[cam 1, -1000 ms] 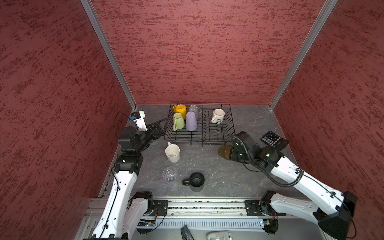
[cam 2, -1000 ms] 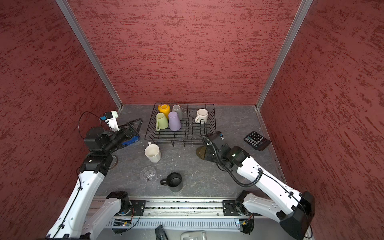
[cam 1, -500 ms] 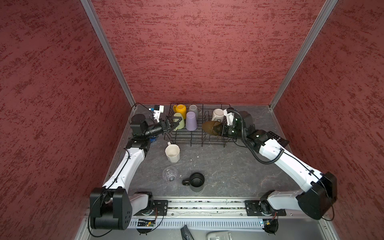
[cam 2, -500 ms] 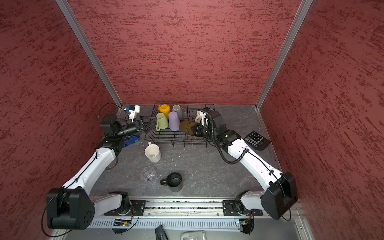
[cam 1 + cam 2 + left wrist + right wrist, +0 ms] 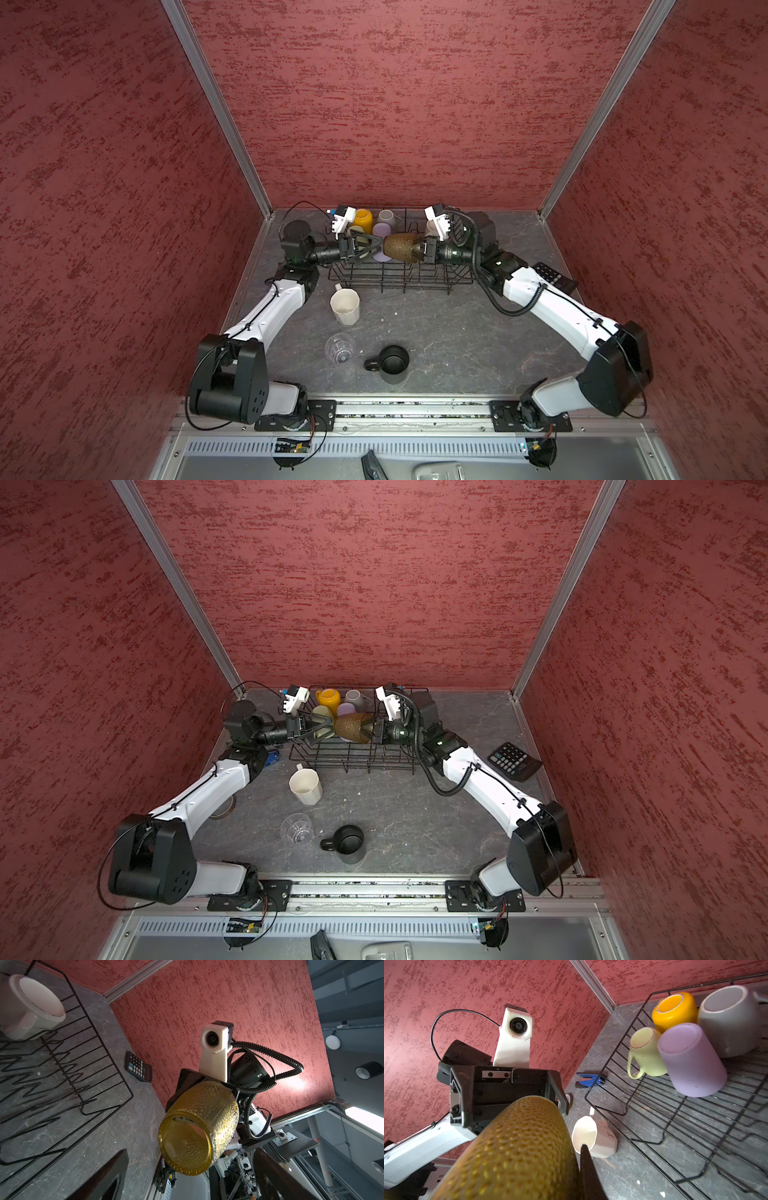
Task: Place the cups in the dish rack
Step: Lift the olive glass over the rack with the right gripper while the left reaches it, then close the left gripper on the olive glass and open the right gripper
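My right gripper pinches the brown glass sideways over the rack. My left gripper is spread wide, just beside its open end. In the rack sit the yellow mug, green mug, lilac cup, grey mug and white mug. The faceted mug, clear glass and black mug wait on the table. I think I'm over halfway.

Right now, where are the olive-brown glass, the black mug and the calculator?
olive-brown glass (image 5: pixel 400 247): in a top view, on its dimpled side wall.
black mug (image 5: pixel 394 361): in a top view, inside its open mouth.
calculator (image 5: pixel 514 761): in a top view, on its keypad.
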You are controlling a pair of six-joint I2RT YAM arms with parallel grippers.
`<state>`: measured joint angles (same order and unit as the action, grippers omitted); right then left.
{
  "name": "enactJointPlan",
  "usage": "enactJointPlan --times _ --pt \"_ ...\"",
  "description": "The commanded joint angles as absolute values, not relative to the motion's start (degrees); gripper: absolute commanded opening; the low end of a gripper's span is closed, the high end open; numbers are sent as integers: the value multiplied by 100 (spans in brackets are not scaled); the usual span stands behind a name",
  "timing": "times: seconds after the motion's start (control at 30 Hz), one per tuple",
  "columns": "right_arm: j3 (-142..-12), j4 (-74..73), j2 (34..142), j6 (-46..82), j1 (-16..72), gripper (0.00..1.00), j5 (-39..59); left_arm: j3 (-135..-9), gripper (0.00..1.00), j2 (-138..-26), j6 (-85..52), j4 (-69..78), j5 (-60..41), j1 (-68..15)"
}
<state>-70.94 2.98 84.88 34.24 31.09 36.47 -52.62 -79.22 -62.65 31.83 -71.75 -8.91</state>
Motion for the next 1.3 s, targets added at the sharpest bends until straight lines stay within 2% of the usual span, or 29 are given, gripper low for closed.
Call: enactJointPlan --times 0.0,0.27,0.53,0.7,0.87,0.93,1.0,1.13,1.27 --pt "-7125 -383 8577 3665 3124 0 4029 -5488 94 -7978 -6435 3749 -7384 -1009" --pt "-7073 -916 8810 3970 3224 0 4248 -5449 89 -8273 -7118 4812 -7477 -1233" --pt "-7154 -967 8980 3993 3312 0 4315 -5511 76 -8385 -7214 4904 -7506 -1371" --pt "-7156 -958 9036 3995 3335 0 4328 -5559 55 -8407 -7214 4869 -7526 -1406" --pt "-7167 -863 9034 3955 3336 0 4256 -5589 22 -8368 -7194 4787 -7523 -1397" --pt "-7163 -801 9014 3923 3331 10 4174 -5611 10 -8350 -7181 4728 -7515 -1376" --pt "-7180 -682 8979 3870 3329 14 4061 -5617 0 -8304 -7159 4645 -7506 -1322" --pt "-7155 -539 8894 3862 3262 25 3854 -5626 0 -8138 -7043 4385 -7446 -1173" --pt "-7046 -532 8760 3959 3124 41 3693 -5676 0 -7876 -6639 3752 -7379 -1032"
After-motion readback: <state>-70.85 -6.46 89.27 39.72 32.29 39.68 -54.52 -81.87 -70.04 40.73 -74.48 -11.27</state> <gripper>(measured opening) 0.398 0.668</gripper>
